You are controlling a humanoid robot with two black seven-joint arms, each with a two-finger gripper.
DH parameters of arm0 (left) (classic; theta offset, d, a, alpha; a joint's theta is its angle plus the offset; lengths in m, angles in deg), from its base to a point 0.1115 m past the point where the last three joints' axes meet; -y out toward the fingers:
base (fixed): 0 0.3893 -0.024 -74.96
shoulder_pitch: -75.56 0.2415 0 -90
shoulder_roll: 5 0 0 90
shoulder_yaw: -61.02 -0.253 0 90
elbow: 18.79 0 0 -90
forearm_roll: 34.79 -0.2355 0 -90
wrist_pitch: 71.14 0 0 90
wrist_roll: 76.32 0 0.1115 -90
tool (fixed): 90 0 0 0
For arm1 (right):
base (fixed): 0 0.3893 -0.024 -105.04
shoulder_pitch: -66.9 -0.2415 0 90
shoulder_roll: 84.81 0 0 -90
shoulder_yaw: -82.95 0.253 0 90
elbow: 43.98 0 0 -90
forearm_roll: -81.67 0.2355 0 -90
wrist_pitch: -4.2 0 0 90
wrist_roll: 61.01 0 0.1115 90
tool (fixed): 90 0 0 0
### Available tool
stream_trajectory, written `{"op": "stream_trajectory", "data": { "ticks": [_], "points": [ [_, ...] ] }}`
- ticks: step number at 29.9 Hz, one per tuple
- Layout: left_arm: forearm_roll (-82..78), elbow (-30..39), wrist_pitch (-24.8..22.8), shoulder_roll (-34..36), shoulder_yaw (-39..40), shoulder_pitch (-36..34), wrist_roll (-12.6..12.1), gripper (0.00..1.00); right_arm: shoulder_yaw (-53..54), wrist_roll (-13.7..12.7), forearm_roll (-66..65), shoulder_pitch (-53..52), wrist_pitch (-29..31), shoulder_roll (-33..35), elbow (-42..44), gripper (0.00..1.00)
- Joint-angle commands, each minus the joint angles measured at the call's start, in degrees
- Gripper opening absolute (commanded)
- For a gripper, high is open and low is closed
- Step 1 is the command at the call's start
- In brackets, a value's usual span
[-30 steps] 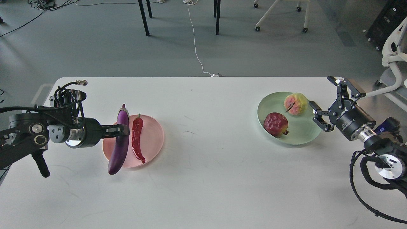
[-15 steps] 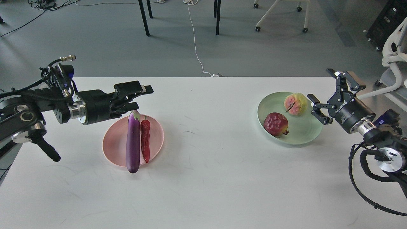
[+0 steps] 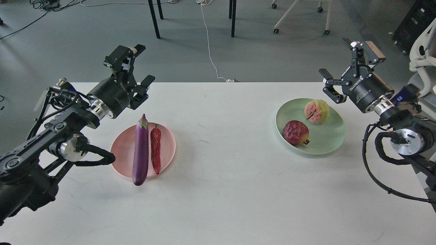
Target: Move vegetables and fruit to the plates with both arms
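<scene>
The purple eggplant (image 3: 140, 150) lies across the pale pink plate (image 3: 123, 153), its lower end over the front rim. The red chili pepper (image 3: 155, 150) lies beside it on the plate. The yellow-green fruit (image 3: 317, 111) and the dark red bumpy fruit (image 3: 295, 133) sit in the mint green plate (image 3: 328, 140). My left gripper (image 3: 141, 64) is open and empty, raised above and behind the pink plate. My right gripper (image 3: 339, 69) is open and empty, raised above the green plate's far right side.
The white table (image 3: 218, 190) holds only the two plates. Beyond its far edge are grey floor, black table legs (image 3: 154, 18), a white cable (image 3: 209, 51) and a wheeled chair (image 3: 299, 15). A white chair (image 3: 420, 58) stands at the right.
My left gripper let go of the eggplant, which now lies on the pink plate, and rose up and back. My right gripper lifted up and away from the green plate.
</scene>
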Motion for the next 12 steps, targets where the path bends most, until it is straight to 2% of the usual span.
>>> {"op": "stream_trajectory", "data": {
  "ticks": [1, 5, 8, 12],
  "points": [
    [-0.6, -3.8, -4.1, -3.1, 4.7, 2.8, 0.2, 1.0, 0.0, 0.0, 0.3, 0.0, -0.1, -2.7, 1.4, 0.99],
    [-0.6, -4.5, -4.2, -5.3, 8.2, 3.7, 0.4, 1.0, 0.1, 0.0, 0.4, 1.2, -1.5, -6.1, 1.9, 0.99],
    [-0.5, -4.5, -4.2, -5.5, 8.6, 3.8, 0.3, 1.0, 0.1, 0.0, 0.4, 2.0, -4.0, -6.3, 1.8, 0.99],
    [0.3, -3.6, -4.5, -5.7, 8.8, 4.5, 0.4, 1.0, 0.1, 0.0, 0.1, 2.9, -4.2, -5.2, 0.0, 0.99]
  ]
}}
